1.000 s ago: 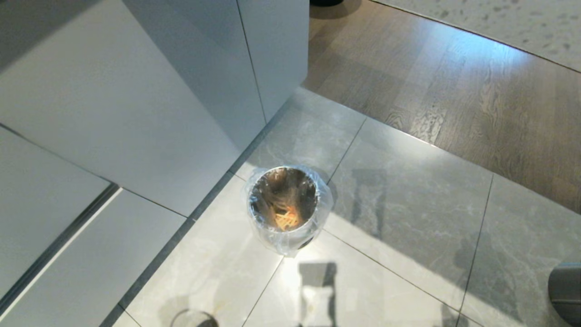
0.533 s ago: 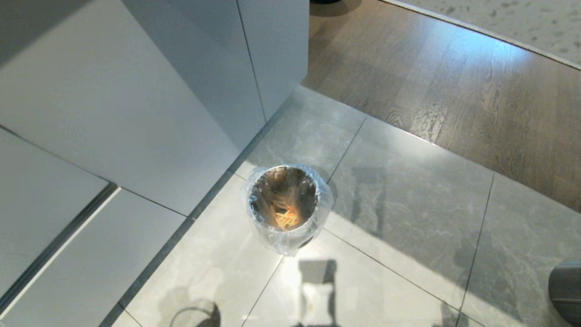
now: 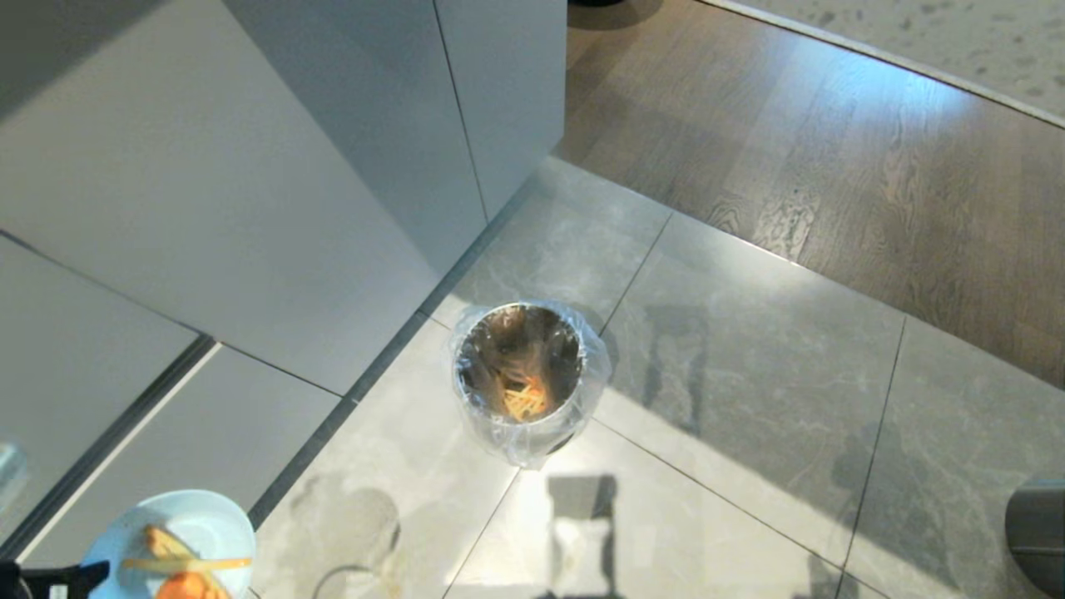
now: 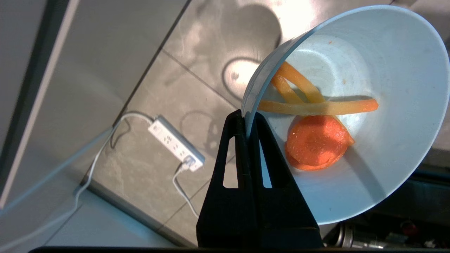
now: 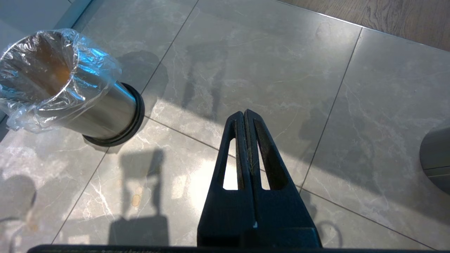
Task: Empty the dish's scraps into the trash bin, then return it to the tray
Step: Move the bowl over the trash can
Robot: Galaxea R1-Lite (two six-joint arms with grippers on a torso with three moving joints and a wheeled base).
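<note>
Dish: being held by its rim in the clamped left gripper, lower left of the head frame.
Scraps: not yet emptied.
Bin: centre, well apart.
Right gripper: closed, empty.
Tray: unseen.

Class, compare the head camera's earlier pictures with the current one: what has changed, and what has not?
The small pale-blue bowl, carrying an orange carrot round and yellow sticks, has entered at the lower left corner, its rim pinched in the left gripper, jaws shut. The bag-lined shiny metal trash bin stays put on the tiled floor, with scraps already inside. The right gripper is shut, empty.
</note>
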